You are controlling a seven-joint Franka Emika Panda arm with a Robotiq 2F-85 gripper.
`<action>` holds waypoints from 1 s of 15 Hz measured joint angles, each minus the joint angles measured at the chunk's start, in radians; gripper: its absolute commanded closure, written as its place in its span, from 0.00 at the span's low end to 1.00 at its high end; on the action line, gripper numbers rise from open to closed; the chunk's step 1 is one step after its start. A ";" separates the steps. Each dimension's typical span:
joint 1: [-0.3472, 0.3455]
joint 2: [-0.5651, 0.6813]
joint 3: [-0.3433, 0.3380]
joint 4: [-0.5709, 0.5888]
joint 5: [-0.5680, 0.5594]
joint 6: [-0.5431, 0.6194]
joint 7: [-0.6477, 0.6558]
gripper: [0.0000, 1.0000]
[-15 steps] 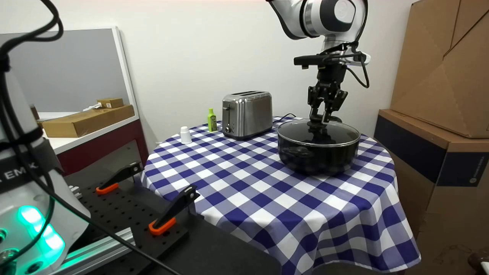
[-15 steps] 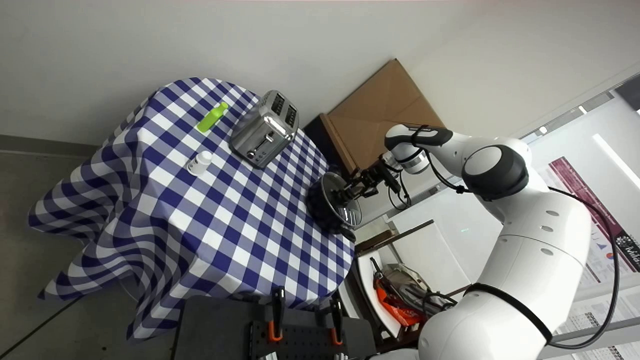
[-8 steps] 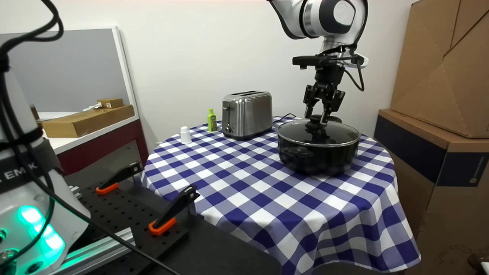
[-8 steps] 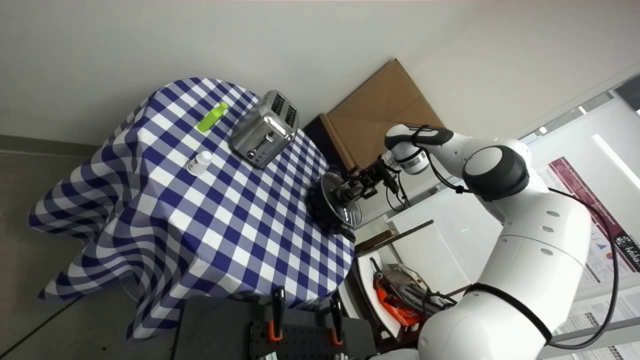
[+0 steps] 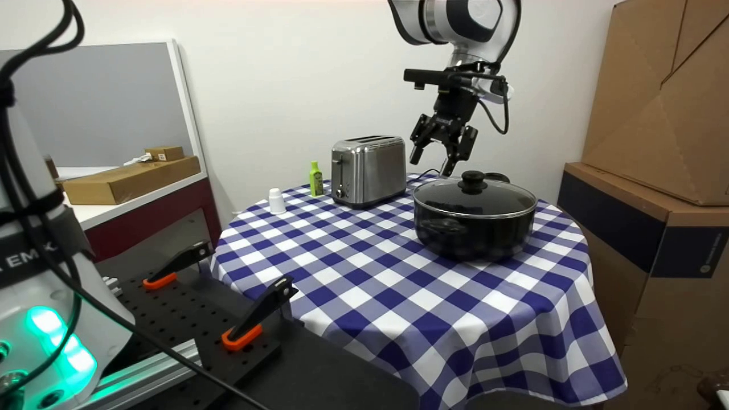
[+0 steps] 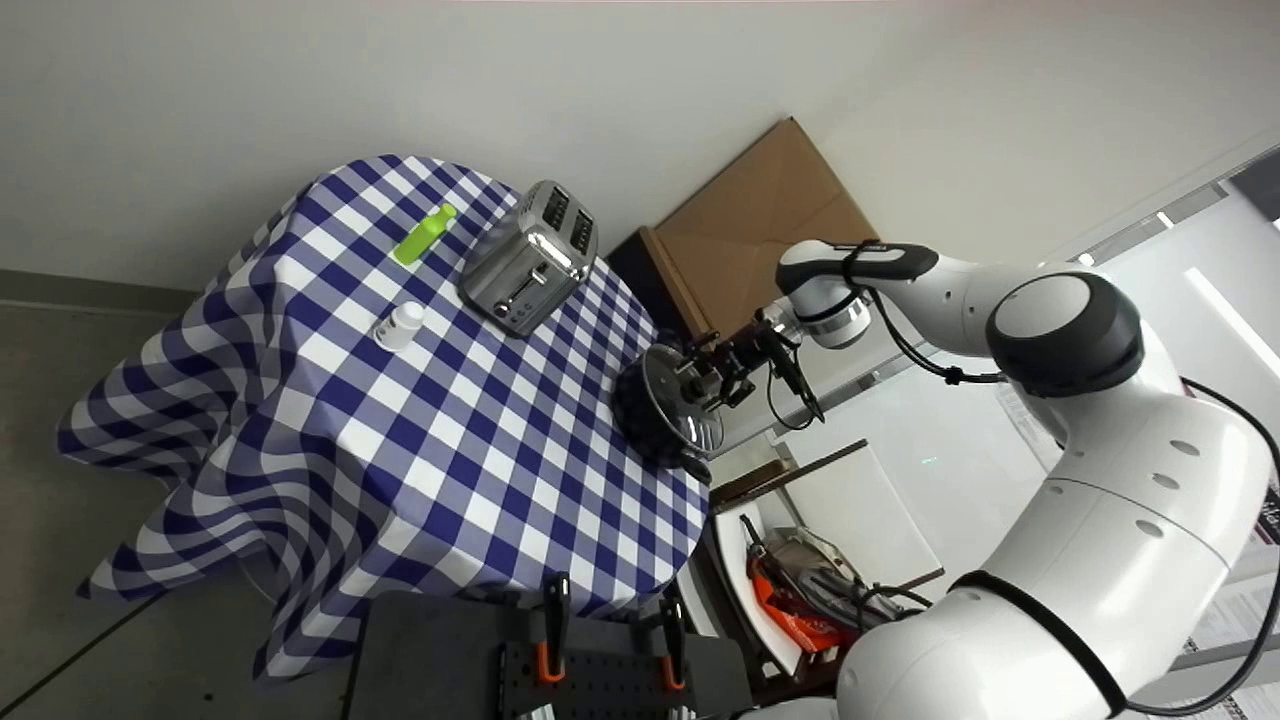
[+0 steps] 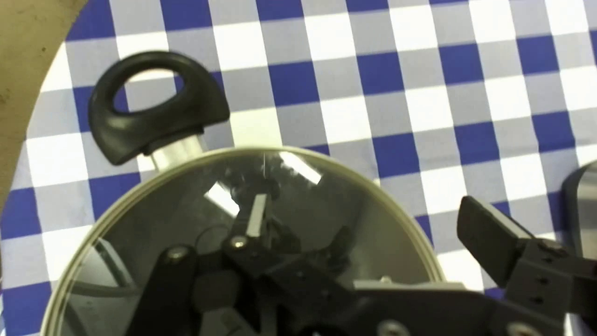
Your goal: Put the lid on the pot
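Observation:
The glass lid (image 5: 507, 199) lies flat on the black pot (image 5: 478, 239), its rim following the pot's rim, and its dark knob (image 5: 472, 181) stands free. My gripper (image 5: 431, 165) is open beside the knob, above the lid's toaster-side edge, holding nothing. In the wrist view the fingers of the gripper (image 7: 363, 203) are wide apart: one over the lid (image 7: 373, 219), the other out over the tablecloth; the knob cannot be made out there. A pot handle (image 7: 158, 123) sticks out at upper left. In an exterior view the gripper (image 6: 700, 385) partly covers the lid (image 6: 703, 428).
A silver toaster (image 5: 370, 171) stands close to the pot on the checked tablecloth (image 5: 364, 273). Farther along are a green bottle (image 5: 316, 179) and a white bottle (image 5: 277, 201). Large cardboard boxes (image 5: 666, 114) rise behind the pot's far side, next to the table.
The fingers, around the knob a second ago, have spread and let it go. The gripper has risen slightly and shifted toward the toaster. Lid and pot have stayed in place.

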 measured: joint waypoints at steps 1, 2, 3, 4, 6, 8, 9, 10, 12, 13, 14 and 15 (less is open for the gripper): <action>0.014 -0.037 0.002 -0.055 -0.013 -0.003 -0.016 0.00; 0.032 -0.075 0.003 -0.110 -0.029 -0.003 -0.024 0.00; 0.051 -0.109 0.005 -0.164 -0.048 0.003 -0.025 0.00; 0.073 -0.143 0.006 -0.218 -0.068 0.018 -0.024 0.00; 0.124 -0.211 0.011 -0.331 -0.102 0.094 -0.009 0.00; 0.171 -0.279 0.025 -0.444 -0.109 0.202 0.024 0.00; 0.192 -0.314 0.037 -0.500 -0.108 0.257 0.047 0.00; 0.212 -0.350 0.049 -0.558 -0.105 0.314 0.074 0.00; 0.251 -0.427 0.075 -0.676 -0.099 0.420 0.148 0.00; 0.270 -0.467 0.086 -0.733 -0.099 0.459 0.193 0.00; 0.281 -0.492 0.092 -0.765 -0.100 0.468 0.206 0.00; 0.283 -0.497 0.094 -0.768 -0.100 0.467 0.206 0.00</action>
